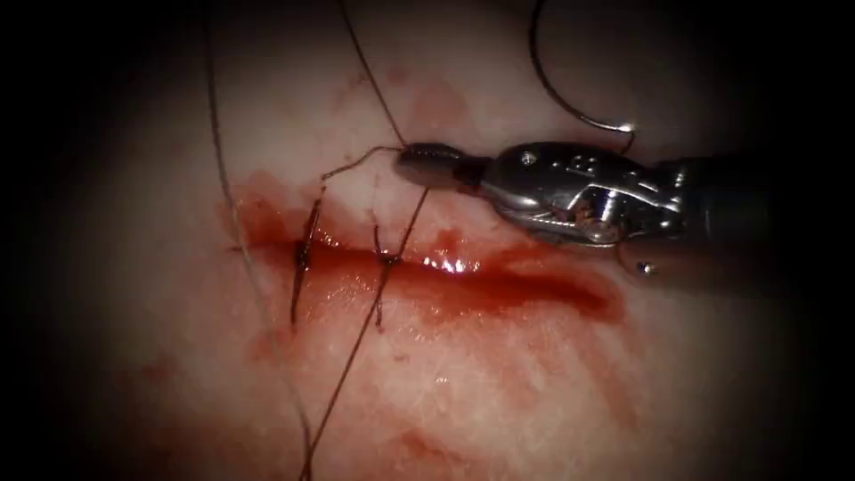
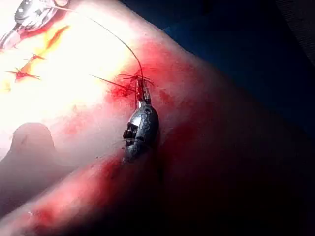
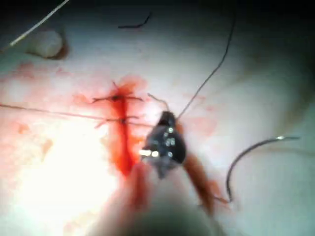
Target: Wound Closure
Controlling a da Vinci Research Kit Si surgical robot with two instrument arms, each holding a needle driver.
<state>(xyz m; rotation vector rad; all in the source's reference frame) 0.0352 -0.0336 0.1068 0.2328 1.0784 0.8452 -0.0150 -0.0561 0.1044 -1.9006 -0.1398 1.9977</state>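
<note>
From the endoscope, the right arm's silver wristed tool reaches in from the right, jaws closed on the thin dark thread just above the red horizontal cut in the pale pork tissue. The curved steel needle lies free on the tissue behind that tool, outside the flesh. Two dark stitches cross the cut's left part.

In the left wrist view, the left arm's tool rests on reddened tissue, closed on thread.

In the right wrist view, the right tool grips thread beside the stitched cut, with the needle lying loose nearby.
</note>
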